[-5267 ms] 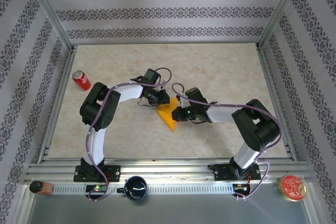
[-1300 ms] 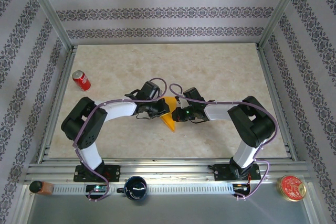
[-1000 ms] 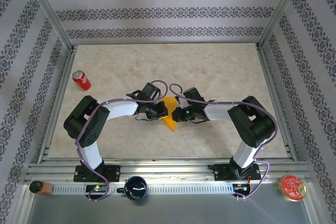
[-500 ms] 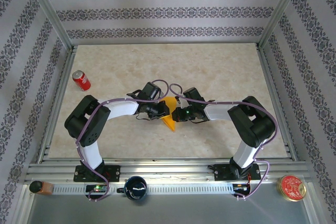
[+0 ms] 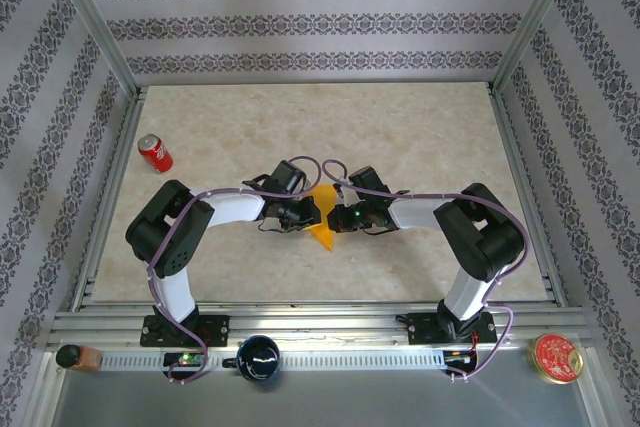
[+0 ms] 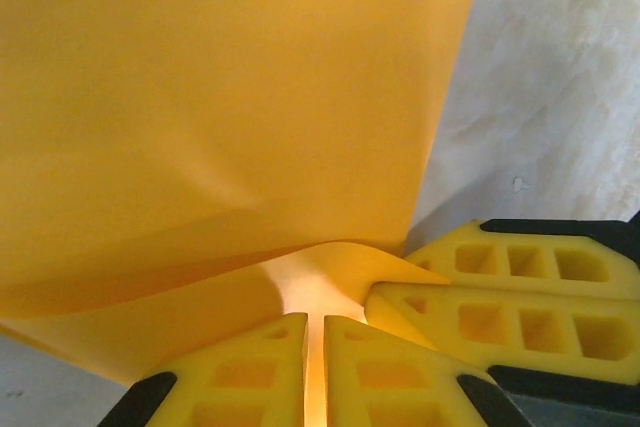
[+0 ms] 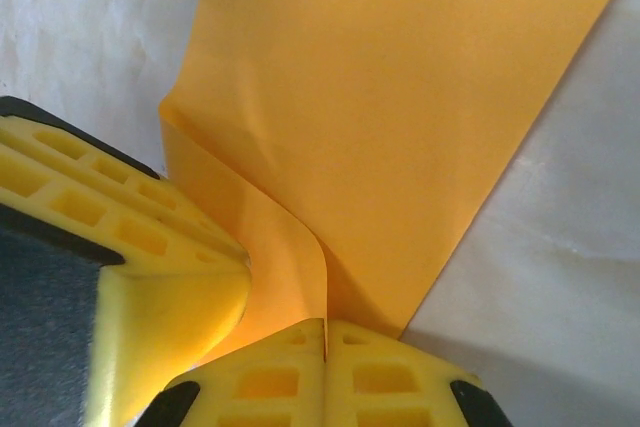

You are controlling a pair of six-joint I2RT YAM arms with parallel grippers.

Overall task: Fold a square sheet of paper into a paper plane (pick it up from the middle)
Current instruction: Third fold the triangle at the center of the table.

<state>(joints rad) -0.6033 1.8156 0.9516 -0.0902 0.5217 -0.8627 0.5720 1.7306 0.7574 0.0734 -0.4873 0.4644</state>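
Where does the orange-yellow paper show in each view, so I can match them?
Top external: paper, table centre, its point toward the near edge.
Left wrist: paper, upper left, down to the yellow fingers.
Right wrist: paper, upper right.
Shared landmark: marbled beige table.

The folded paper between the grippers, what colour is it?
Plain orange-yellow paper, clearest in the left wrist view.

No legible text — red can (image 5: 154, 153) script too small
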